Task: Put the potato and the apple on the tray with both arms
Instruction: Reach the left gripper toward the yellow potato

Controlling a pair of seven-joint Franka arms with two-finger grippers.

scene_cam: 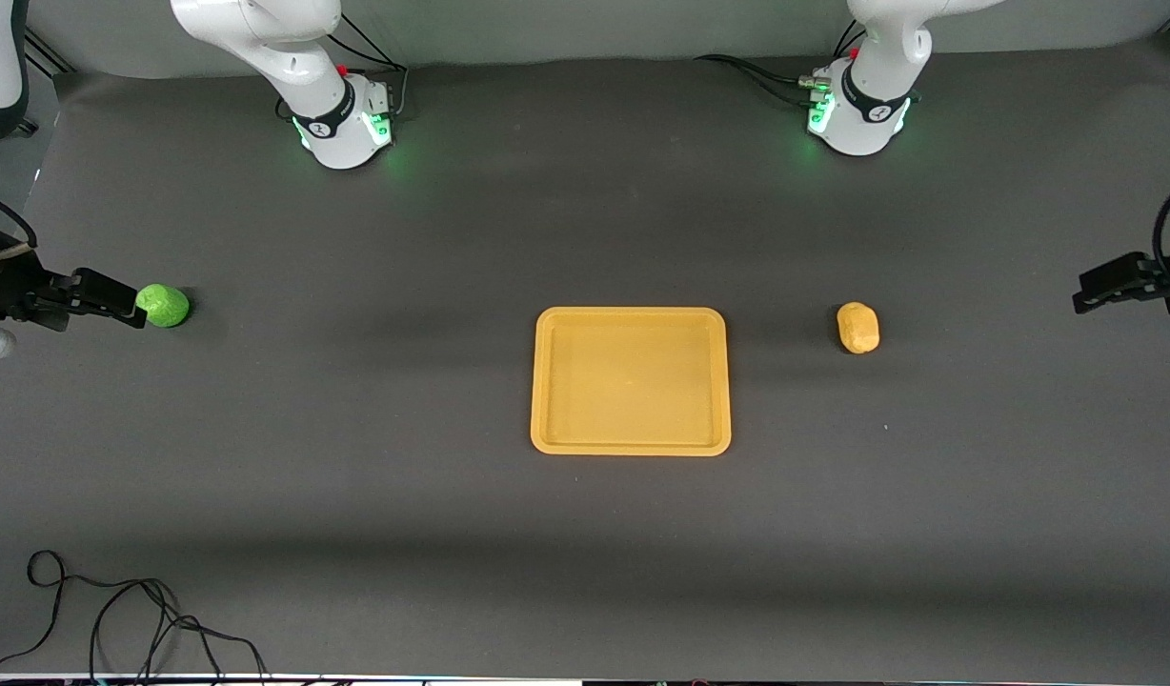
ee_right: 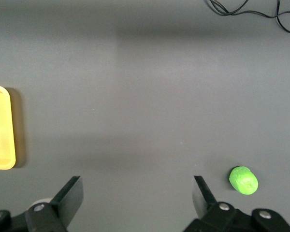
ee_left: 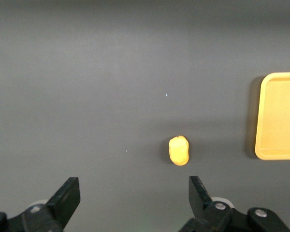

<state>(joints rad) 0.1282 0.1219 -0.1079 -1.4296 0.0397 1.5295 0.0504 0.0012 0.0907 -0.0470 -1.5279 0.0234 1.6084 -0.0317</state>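
The yellow-orange tray [scene_cam: 547,381] lies empty in the middle of the table. The tan potato [scene_cam: 858,327] lies on the table beside it, toward the left arm's end. The green apple [scene_cam: 163,305] lies toward the right arm's end. My left gripper [scene_cam: 1095,291] hangs open and empty above the table's left-arm end; its wrist view shows its jaws wide apart [ee_left: 134,193], with the potato [ee_left: 179,150] and tray [ee_left: 280,116] below. My right gripper [scene_cam: 118,300] hangs open and empty above the table by the apple; its wrist view [ee_right: 137,193] shows the apple [ee_right: 243,180] off to one side and the tray's edge [ee_right: 0,128].
The two arm bases [scene_cam: 347,124] [scene_cam: 857,114] stand along the table's edge farthest from the front camera. A loose black cable [scene_cam: 118,619] lies near the table edge nearest the front camera, at the right arm's end, and shows in the right wrist view [ee_right: 251,12].
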